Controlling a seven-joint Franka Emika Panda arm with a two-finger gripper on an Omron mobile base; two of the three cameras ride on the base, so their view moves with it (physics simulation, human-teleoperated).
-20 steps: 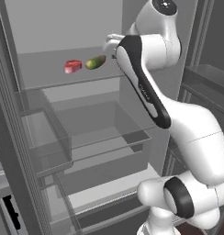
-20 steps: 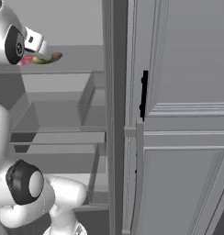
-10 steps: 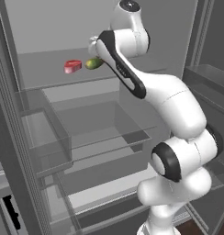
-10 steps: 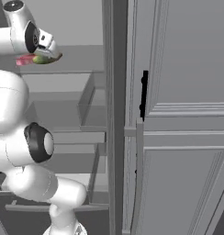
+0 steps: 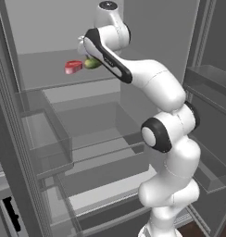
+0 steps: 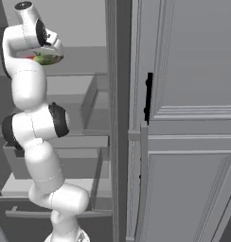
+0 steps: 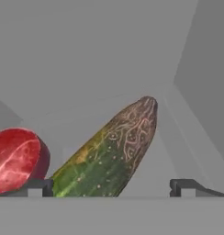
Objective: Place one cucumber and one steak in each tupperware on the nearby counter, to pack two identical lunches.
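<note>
Reaching into the open fridge (image 5: 36, 139), your arm (image 5: 152, 83) had its gripper (image 7: 111, 186) spread wide and holding nothing, fingertips (image 7: 38, 186) straddling the cucumber (image 7: 109, 153) on the upper shelf (image 5: 45, 69). That cucumber lay directly ahead of the fingers, its near end between them and its far tip slanting away to their right. It looked firm, light and smooth-skinned, likely to roll, so you would have done best to pinch it across its thick middle. Just left of the gripper sat the steak (image 7: 15, 158), beside the cucumber; whether they touched was unclear. It looked soft and slick.
</note>
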